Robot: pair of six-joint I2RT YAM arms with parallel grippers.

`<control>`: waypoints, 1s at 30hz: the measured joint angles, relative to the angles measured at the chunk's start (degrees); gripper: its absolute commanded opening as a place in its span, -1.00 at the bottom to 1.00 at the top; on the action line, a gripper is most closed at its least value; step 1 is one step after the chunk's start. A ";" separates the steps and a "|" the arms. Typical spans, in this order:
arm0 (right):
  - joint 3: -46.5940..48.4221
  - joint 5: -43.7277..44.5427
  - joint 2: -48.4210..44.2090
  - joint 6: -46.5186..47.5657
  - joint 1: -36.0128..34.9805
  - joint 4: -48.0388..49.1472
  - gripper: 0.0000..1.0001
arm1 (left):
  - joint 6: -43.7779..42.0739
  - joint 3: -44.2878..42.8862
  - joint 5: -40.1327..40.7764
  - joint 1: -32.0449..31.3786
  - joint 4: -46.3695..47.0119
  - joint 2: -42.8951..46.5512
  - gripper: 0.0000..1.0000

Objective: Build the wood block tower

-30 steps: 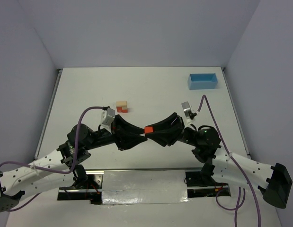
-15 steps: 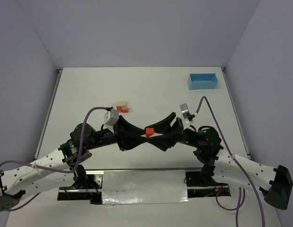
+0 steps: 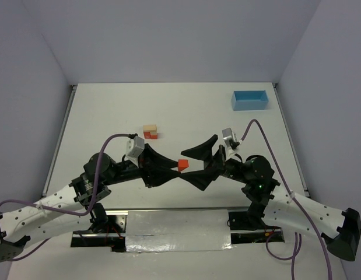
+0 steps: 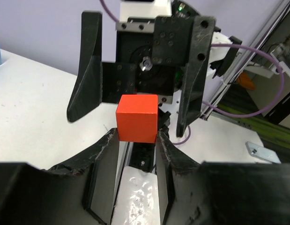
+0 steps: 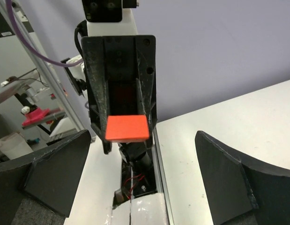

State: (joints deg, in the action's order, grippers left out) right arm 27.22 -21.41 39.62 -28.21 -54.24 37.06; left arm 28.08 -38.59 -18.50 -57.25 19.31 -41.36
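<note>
A red cube (image 3: 182, 165) hangs above the table's near middle, and my left gripper (image 3: 178, 168) is shut on it. The left wrist view shows the cube (image 4: 137, 117) pinched between the left fingertips (image 4: 159, 140). My right gripper (image 3: 192, 165) faces it with jaws spread wide on either side of the cube, touching nothing. From the right wrist, the cube (image 5: 127, 127) sits clear of the right gripper (image 5: 142, 145). The wood block tower (image 3: 149, 132) is a small group of a tan block and red blocks on the table behind the left arm.
A light blue tray (image 3: 249, 100) stands at the back right of the table. The arm bases and a foil-covered strip (image 3: 177, 231) run along the near edge. Purple cables loop over both arms.
The right gripper has opened wide and let go of the red cube, which stays in the left gripper. Both arms have shifted slightly.
</note>
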 measured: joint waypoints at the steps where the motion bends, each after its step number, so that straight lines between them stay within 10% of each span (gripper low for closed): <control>1: 0.39 -0.02 -0.33 0.72 0.00 -0.85 1.00 | -0.26 0.00 -0.07 0.00 -0.26 0.00 -1.00; 16: 17.18 -8.57 -6.16 19.65 0.66 -35.58 0.99 | -5.90 -3.82 -3.08 0.00 -15.65 1.51 -1.00; 24: 32.39 -13.53 9.33 21.94 0.66 -50.75 0.98 | -11.43 -9.99 -5.35 -0.02 -27.91 0.00 -1.00; 30: 31.56 -16.37 11.41 20.81 0.76 -55.95 0.50 | -14.38 -13.60 -3.61 -0.07 -36.65 -0.15 -1.00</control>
State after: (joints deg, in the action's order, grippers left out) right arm 58.78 -37.78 51.03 -7.40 -53.47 -18.90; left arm 13.69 -52.18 -22.11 -57.32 -17.34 -41.52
